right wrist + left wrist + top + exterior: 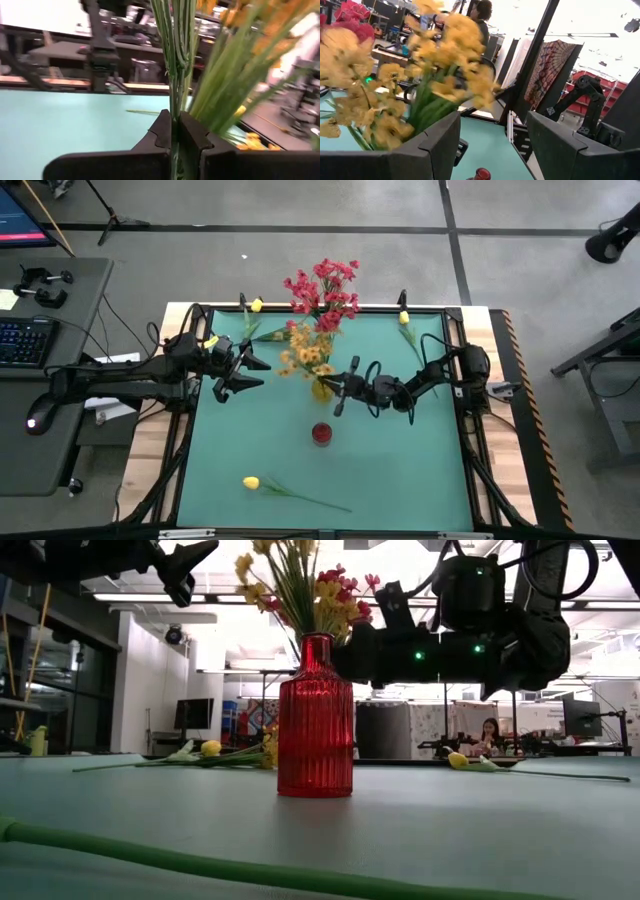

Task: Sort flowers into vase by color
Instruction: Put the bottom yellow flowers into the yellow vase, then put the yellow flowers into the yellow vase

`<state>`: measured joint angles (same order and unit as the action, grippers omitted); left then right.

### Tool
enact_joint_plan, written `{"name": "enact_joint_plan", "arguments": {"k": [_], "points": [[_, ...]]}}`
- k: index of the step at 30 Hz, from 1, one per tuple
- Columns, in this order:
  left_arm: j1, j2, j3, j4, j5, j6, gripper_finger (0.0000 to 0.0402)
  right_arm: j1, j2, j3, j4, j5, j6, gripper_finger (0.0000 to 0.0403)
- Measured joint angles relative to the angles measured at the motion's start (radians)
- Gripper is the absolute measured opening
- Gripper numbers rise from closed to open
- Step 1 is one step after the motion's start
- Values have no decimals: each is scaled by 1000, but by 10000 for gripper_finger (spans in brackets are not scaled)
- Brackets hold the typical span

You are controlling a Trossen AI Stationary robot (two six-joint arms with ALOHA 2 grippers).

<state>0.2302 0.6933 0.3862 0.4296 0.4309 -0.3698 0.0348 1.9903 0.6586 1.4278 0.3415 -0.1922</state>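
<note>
Above the middle of the teal-topped counter (400, 470), a mixed bunch of artificial flowers on long green stems (176, 55) is held by the right gripper (175, 131), whose jaws are clamped together on the stems well below the blossoms. The orange-yellow blossoms (308, 352) and the pink-red blossoms (322, 288) fan out toward the far edge, while the ribbed red glass vase (315, 718) stands upright on the counter a little nearer the front, apart from the bunch in the overhead view. The left gripper (492, 145) hovers beside the orange-yellow heads with its jaws apart and nothing between them. The step in hand appears to be the setting of the held flowers into the yellow vase just beyond the red one; whether the stem ends already sit in the vase neck cannot be settled from the level view, where blossoms and vase overlap. To do this well, the bunch should be kept steady and upright by the right gripper, and its jaws should then be opened with the stems in the yellow vase and drawn back clear, so that nothing tangles. Three single yellow tulips lie elsewhere: one near the front (251, 482), two by the far corners (257, 305) (404, 318), all well apart from the vase. Open room lies across the front half; the raised frame along the far edge is close to the blossoms, so movement is better directed forward.
</note>
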Motion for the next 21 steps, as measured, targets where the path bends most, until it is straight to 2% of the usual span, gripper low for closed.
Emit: {"name": "enact_joint_plan", "arguments": {"k": [6, 10, 16, 21], "points": [[0, 0, 0, -1, 0, 0, 215, 21, 0, 0, -3, 126, 18, 16], [0, 0, 0, 0, 0, 0, 215, 50, -1, 0, -2, 207, 12, 74], [0, 0, 0, 0, 0, 0, 215, 89, -44, 0, -2, 259, 10, 176], [0, 0, 0, -7, 0, 0, 215, 130, -96, 0, -103, 391, -31, 234]]}}
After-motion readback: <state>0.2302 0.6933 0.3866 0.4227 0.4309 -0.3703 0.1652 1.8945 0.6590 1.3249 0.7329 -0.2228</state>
